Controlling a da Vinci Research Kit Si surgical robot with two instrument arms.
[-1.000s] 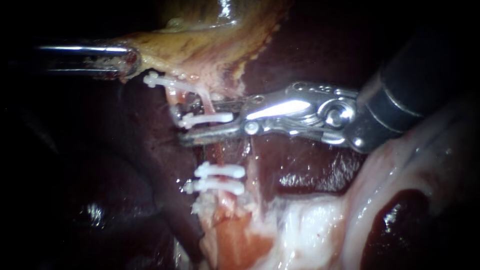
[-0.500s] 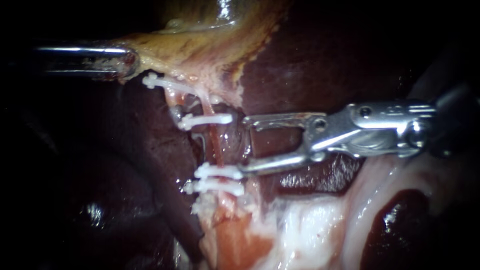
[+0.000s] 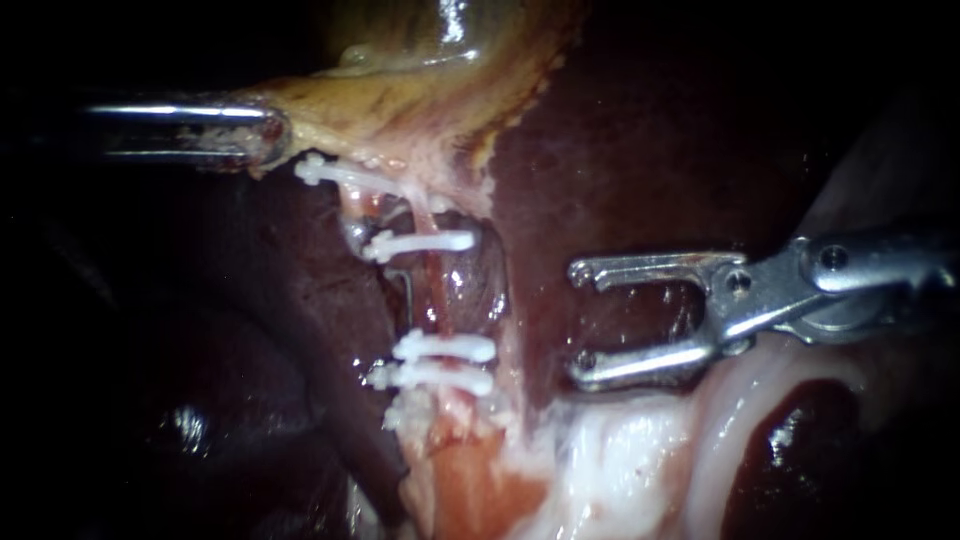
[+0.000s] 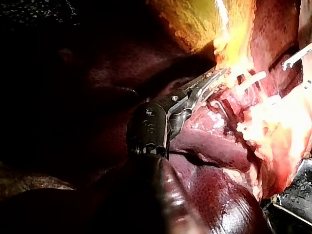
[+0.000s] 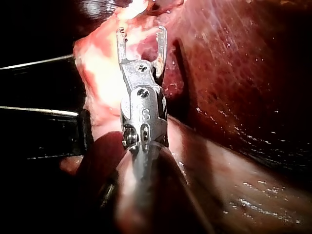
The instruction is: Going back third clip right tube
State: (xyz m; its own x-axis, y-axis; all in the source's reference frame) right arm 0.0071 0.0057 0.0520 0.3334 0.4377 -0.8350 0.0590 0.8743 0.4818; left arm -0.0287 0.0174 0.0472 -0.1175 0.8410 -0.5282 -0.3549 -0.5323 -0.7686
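Your right instrument (image 3: pixel 580 320): jaws wide, empty; nearest clip (image 3: pixel 445 347) ahead, apart.
Your left instrument (image 3: pixel 262 135): jaws clamp gallbladder (image 3: pixel 400 100).

surgical bench setup, wet liver (image 3: pixel 640 140) and gallbladder (image 3: pixel 430 70) seen close up, white clips (image 3: pixel 445 347) on a tube (image 3: pixel 432 290)

The third clip (image 3: pixel 420 241) is white and closed, lying crosswise on the thin pink right tube (image 3: pixel 433 295), well above two lower clips (image 3: pixel 445 347) that sit close together
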